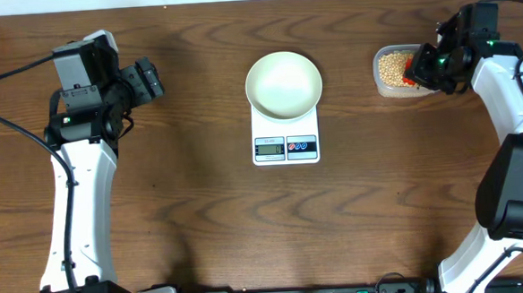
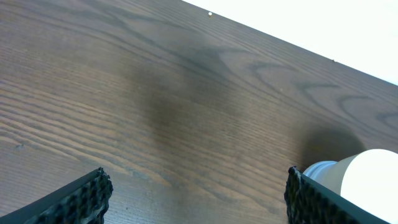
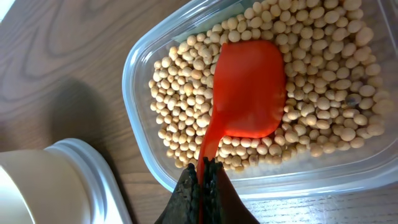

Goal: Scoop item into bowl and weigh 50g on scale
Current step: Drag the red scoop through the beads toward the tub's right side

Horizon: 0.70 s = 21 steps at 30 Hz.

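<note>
A white bowl (image 1: 283, 84) stands on the white scale (image 1: 286, 146) at the table's middle; the bowl (image 3: 34, 186) and scale edge also show at the lower left of the right wrist view. Pale-tan beans (image 3: 180, 106) fill a clear tub (image 1: 394, 71) at the right. My right gripper (image 3: 204, 180) is shut on the handle of an orange scoop (image 3: 249, 87), whose flat bowl lies among the beans, no beans showing on it. My left gripper (image 2: 196, 193) hangs open over bare wood at the far left, nothing between its fingers.
The clear plastic tub's rim (image 3: 134, 124) stands a short way right of the scale. The table's back edge (image 2: 298, 43) runs behind the left gripper. Cables trail off the left side of the table.
</note>
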Motion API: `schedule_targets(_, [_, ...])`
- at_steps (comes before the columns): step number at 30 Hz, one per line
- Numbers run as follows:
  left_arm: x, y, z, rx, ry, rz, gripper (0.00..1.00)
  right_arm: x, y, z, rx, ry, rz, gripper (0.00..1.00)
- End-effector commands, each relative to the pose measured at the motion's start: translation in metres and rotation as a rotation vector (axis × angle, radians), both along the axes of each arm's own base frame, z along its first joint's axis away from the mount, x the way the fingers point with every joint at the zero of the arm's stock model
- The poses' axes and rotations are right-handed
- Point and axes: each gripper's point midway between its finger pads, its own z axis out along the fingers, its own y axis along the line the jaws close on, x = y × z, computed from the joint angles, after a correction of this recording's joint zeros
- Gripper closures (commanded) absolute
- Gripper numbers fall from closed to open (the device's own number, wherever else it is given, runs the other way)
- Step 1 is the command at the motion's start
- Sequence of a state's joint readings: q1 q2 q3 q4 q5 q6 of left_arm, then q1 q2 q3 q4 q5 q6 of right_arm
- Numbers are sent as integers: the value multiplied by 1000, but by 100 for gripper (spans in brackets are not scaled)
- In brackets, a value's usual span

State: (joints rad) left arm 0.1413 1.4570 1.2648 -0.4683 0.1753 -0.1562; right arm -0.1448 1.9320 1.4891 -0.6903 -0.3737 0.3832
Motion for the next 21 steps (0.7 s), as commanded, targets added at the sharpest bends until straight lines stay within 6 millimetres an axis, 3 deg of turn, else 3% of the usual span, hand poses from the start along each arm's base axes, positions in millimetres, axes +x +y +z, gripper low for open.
schedule_targets(1, [0, 3, 4, 19, -7, 2, 9, -7, 10, -19, 98, 57, 20, 99])
schedule_targets(21, [0, 3, 4, 19, -7, 2, 9, -11, -16, 2, 288, -15, 35, 99])
